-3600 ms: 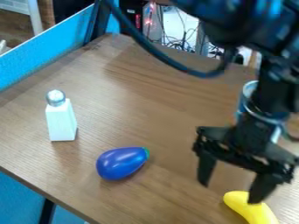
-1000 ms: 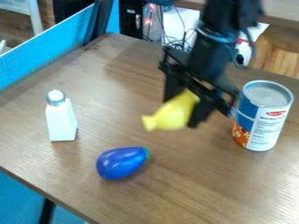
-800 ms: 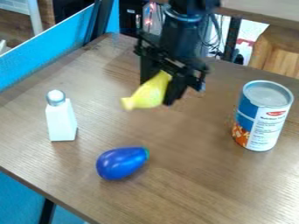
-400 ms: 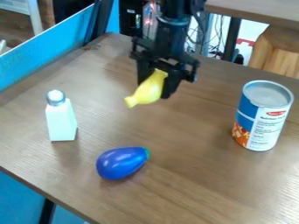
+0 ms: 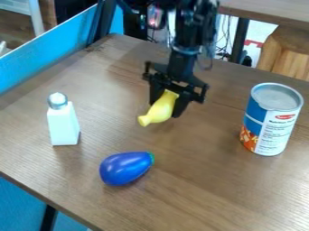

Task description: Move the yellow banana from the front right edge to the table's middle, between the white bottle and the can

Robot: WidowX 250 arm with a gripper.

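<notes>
Black gripper (image 5: pixel 165 108), claw clamped on the yellow squash-shaped toy (image 5: pixel 159 109), tilted over the wooden tabletop (image 5: pixel 199 189) between white shaker (image 5: pixel 63 124) and can (image 5: pixel 271 121); sound placement would call for gentle contact before release.

Black gripper (image 5: pixel 166 104) hung over far part of brown tabletop (image 5: pixel 199 180), fingers closed on yellow object (image 5: pixel 160 109), rounded, narrowing to blunt tip that pointed down and left. Blue eggplant-shaped object (image 5: pixel 125 168), green at one end, lay nearer camera than gripper, slightly left. White bottle (image 5: pixel 63 124), silver cap (image 5: pixel 58 100), stood upright, left of gripper. Labeled can (image 5: pixel 271 119) stood upright, right of gripper. Blue panel (image 5: pixel 45 54) ran along table edge, beyond and left of gripper.
</notes>
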